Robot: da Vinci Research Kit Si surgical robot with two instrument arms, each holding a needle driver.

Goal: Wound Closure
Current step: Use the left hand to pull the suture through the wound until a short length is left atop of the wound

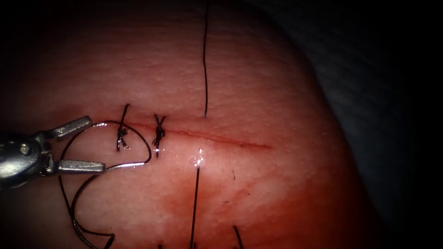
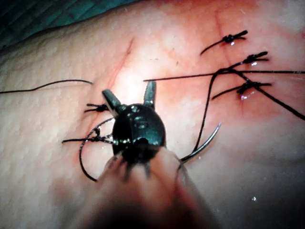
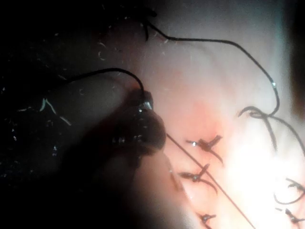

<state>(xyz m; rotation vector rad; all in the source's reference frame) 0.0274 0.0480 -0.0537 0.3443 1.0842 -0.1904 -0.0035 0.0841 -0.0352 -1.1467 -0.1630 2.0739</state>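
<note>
The tissue [image 1: 258,83] has a thin cut [image 1: 221,138] running across it, with two tied stitches [image 1: 158,133] at its left end. My left tool [image 1: 97,144] comes in from the left with its jaws open and empty, just short of the first stitch [image 1: 122,134]. The curved needle [image 1: 134,163] lies free on the tissue just below the cut, one end beside the lower jaw's tip. In the left wrist view the needle [image 2: 207,140] rests beside the open left tool [image 2: 128,88]. Thread [image 1: 205,60] enters above the cut and leaves below it [image 1: 196,203]. My right tool [image 3: 140,126] is a dark shape.
Loose black thread [image 1: 76,216] loops over the tissue at the lower left. A wet glint [image 1: 198,160] marks where the thread leaves the tissue. The tissue's edge falls away to dark cloth [image 1: 369,92] on the right. More tied stitches [image 2: 250,87] lie beyond the needle.
</note>
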